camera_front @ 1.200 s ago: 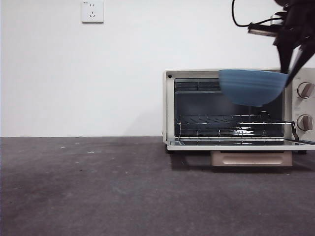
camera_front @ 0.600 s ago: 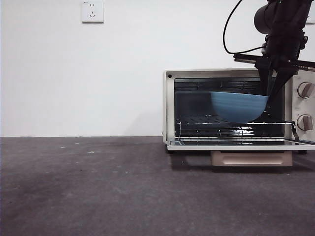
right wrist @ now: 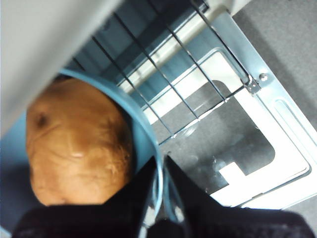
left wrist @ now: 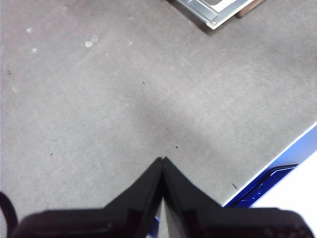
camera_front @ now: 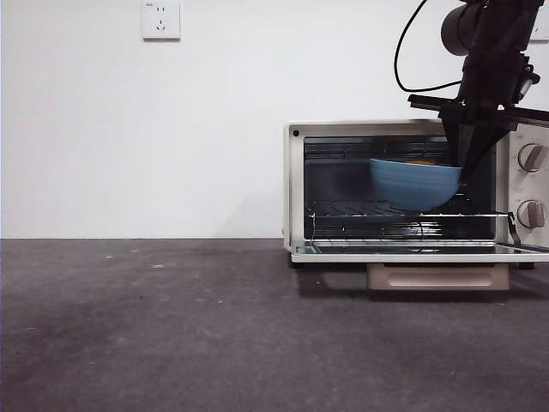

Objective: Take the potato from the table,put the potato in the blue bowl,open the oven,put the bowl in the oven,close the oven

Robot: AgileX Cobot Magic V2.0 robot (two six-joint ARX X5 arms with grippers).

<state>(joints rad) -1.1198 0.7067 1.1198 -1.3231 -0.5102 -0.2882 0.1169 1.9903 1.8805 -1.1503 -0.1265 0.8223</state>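
The right gripper [camera_front: 460, 163] has the bowl [camera_front: 415, 183] pinched by its rim, jaws closed on the rim wall w/ one jaw inside and one outside, clear in the right wrist view [right wrist: 159, 171]. Potato [right wrist: 79, 141] sits inside the bowl, leaning against the wall near the jaws; in the front view only a sliver of orange [camera_front: 420, 160] peeks over the rim.

What changed: a sec ago the bowl was up high in front of the oven [camera_front: 296, 184], about level w/ its top edge and blurred from motion. Half a sec ago it had dropped into the door opening. Now it's barely moved from there, maybe a touch higher and a bit further in, and sharp instead of blurry, so the arm has slowed right down. Bowl hangs just above the wire rack [camera_front: 403, 215], not touching it as far as the front view shows, a little tilted.

So potato-in-bowl and oven-open look done: door [camera_front: 420, 254] is flat down, handle [camera_front: 437, 276] hanging below it. Current step is prob the last bit of placing: push in, lower onto the rack, let go. Rim grip is off to one side, so the bowl could tip when released.

Left gripper [left wrist: 162, 161] waits over bare counter [left wrist: 99, 99], jaws closed on nothing, near the counter's edge.
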